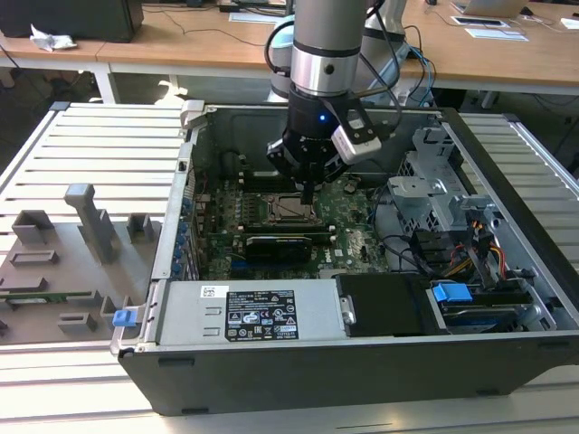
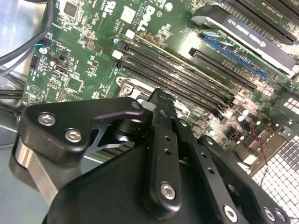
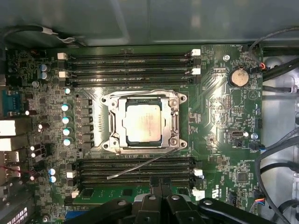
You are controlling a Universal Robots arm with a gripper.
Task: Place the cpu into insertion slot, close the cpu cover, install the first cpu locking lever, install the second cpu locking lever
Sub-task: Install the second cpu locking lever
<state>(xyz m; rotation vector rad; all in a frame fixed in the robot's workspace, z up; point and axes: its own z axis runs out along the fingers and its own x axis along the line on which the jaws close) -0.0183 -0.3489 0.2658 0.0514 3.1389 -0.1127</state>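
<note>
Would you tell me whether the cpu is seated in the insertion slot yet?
In: the cpu lies flat inside the insertion slot.

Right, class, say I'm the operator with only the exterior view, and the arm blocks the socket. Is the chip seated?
Observer: Yes. In the first wrist view the pale silver square cpu lies flat in the socket.
Operator: And the cover?
Observer: The silvery metal frame cover lies down around the chip.
Operator: The levers?
Observer: One thin wire lever juts loose, slanting across the long black memory slots.
</note>
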